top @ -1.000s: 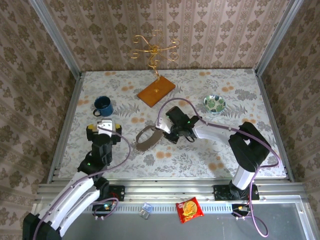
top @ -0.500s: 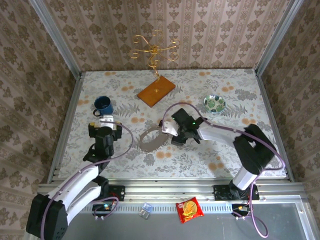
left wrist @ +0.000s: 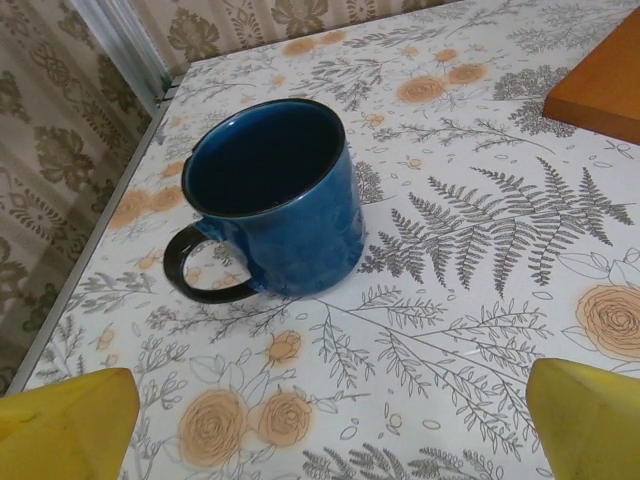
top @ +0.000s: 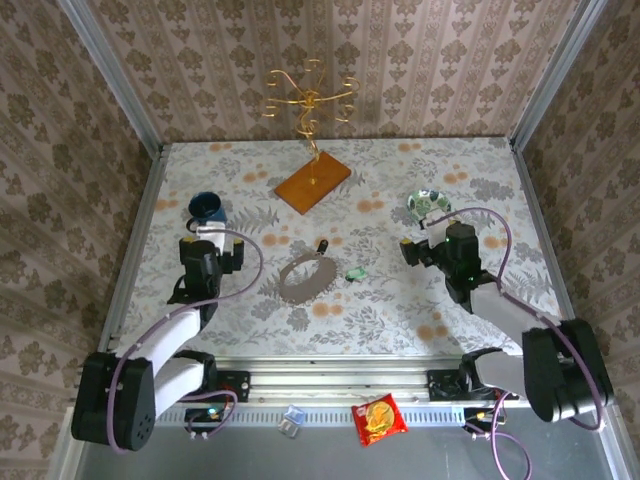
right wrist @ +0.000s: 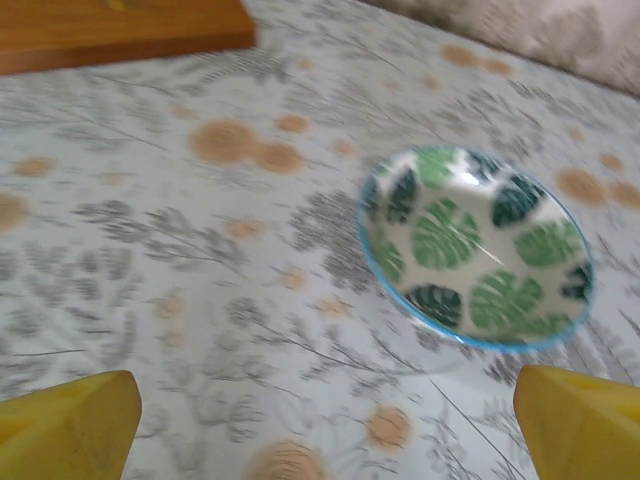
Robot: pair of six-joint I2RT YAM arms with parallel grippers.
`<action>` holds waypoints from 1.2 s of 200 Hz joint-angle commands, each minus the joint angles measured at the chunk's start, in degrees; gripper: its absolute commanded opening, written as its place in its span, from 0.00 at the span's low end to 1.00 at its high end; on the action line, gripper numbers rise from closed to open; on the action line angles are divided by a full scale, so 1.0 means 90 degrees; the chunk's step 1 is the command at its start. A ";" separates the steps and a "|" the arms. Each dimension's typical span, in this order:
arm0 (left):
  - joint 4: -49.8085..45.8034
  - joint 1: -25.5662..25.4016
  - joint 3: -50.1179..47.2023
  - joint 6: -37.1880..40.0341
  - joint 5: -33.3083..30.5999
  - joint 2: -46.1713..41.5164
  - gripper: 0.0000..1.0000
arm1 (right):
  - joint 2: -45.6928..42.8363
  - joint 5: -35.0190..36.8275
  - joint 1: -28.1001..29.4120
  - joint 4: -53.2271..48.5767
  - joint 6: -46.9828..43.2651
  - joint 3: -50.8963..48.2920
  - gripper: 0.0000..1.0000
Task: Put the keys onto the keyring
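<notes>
The keyring [top: 302, 279], a thin grey hoop, lies flat near the middle of the table. A small key with a dark head [top: 320, 247] rests at its upper right edge; whether it is threaded on, I cannot tell. The green-headed key [top: 355, 272] lies loose just right of the hoop. My left gripper [top: 209, 233] [left wrist: 330, 430] stands open with nothing between its yellow fingertips [left wrist: 65, 420], just short of the blue mug [top: 205, 207] [left wrist: 270, 200]. My right gripper [top: 421, 236] [right wrist: 325, 430] is open and holds nothing, next to the green-patterned bowl [top: 428, 206] [right wrist: 475, 245], well right of the keys.
The wooden base [top: 313, 185] [left wrist: 600, 85] [right wrist: 120, 30] of the gold wire stand [top: 308, 98] sits at the back centre. A red snack packet [top: 379, 418] lies on the front rail below the table. Patterned walls close the table on three sides.
My right gripper opened, let go of the keyring and drew back right to the bowl. The hoop now lies flat, the green key beside it. My left gripper edged toward the mug.
</notes>
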 commanded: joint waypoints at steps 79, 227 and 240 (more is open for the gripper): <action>0.3508 0.0458 0.0046 0.0717 0.0754 0.2438 1.00 | 0.1029 -0.0174 -0.0401 0.3069 0.0574 -0.0647 1.00; 0.4084 0.0714 0.0188 0.0164 0.0031 0.3300 1.00 | 0.1945 0.0226 -0.0843 0.2704 0.1284 -0.0009 1.00; 0.3372 0.1023 0.0460 -0.0076 0.0689 0.3212 1.00 | 0.1947 0.0226 -0.0843 0.2705 0.1284 -0.0010 1.00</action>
